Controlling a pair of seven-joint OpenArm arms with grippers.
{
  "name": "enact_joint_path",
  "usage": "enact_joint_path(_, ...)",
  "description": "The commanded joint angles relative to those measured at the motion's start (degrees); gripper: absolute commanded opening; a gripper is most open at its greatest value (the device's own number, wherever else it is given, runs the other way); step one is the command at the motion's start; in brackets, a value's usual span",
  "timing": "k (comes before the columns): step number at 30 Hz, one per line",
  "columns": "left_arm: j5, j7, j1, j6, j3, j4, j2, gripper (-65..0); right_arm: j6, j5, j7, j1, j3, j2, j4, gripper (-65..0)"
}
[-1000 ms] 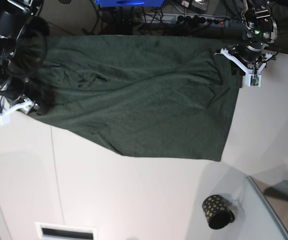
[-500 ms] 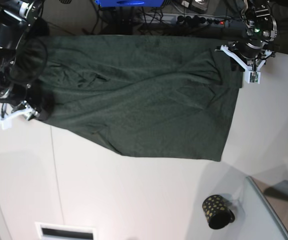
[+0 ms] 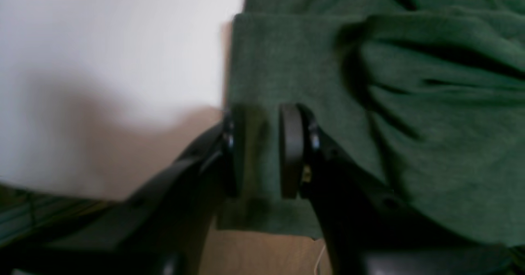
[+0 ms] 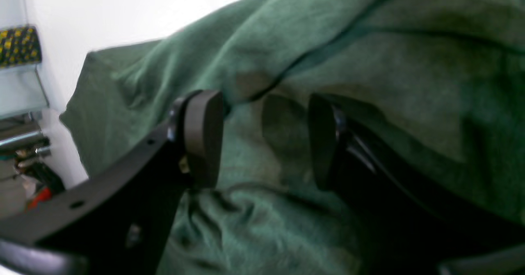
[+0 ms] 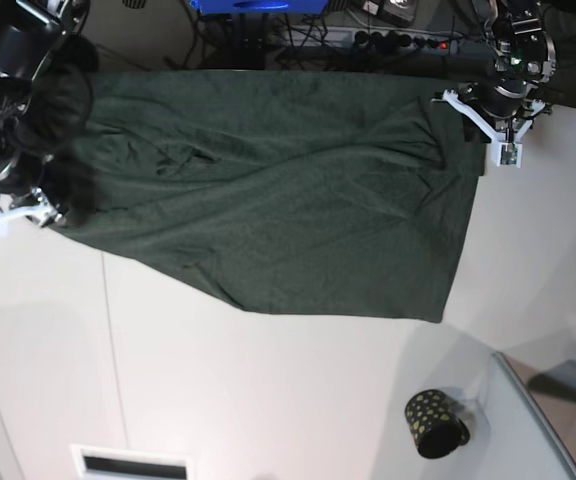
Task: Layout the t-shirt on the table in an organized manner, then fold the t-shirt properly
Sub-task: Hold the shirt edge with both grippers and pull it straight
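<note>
Left wrist: left gripper (image 3: 256,152) pinches a hem corner of the t-shirt (image 3: 369,102), by the table (image 3: 102,41) edge.
Right wrist: right gripper (image 4: 262,139) gaping over bunched fabric, holding nothing.
Base: shirt spread across the table's far edge, wrinkled. Soft, thin, limp; best grabbed at corners or shoulder seams.

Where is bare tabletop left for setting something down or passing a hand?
Free: the white table in front of the t-shirt, between its near hem and the dotted black cup; also the strip right of the shirt. Crowded: the back edge, with shirt, both arms and cables.
</note>
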Motion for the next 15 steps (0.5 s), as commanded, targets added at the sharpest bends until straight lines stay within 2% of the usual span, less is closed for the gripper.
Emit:
enact_joint_path(1,-0.06,-0.97,0.11,0.27,-0.28,0.98,-0.68,-50.7,0.36,1.31,0.96,1.73,0.07,0.79,-0.17,-34.4)
enact_joint_path(11,-0.06,-0.97,0.11,0.27,-0.28,0.80,-0.77,-50.7,0.36,1.31,1.31,5.25,-0.02,1.49,-4.74,-35.3)
enact_joint_path(13,-0.06,-0.97,0.11,0.27,-0.28,0.80,-0.77,-50.7,0.36,1.31,1.05,5.95,-0.02,1.49,-4.74,-41.7)
enact_joint_path(15,-0.06,-0.97,0.02,0.27,-0.28,0.80,-0.77,-50.7,0.36,1.40,0.96,6.31,-0.02,1.49,-4.74,-51.5)
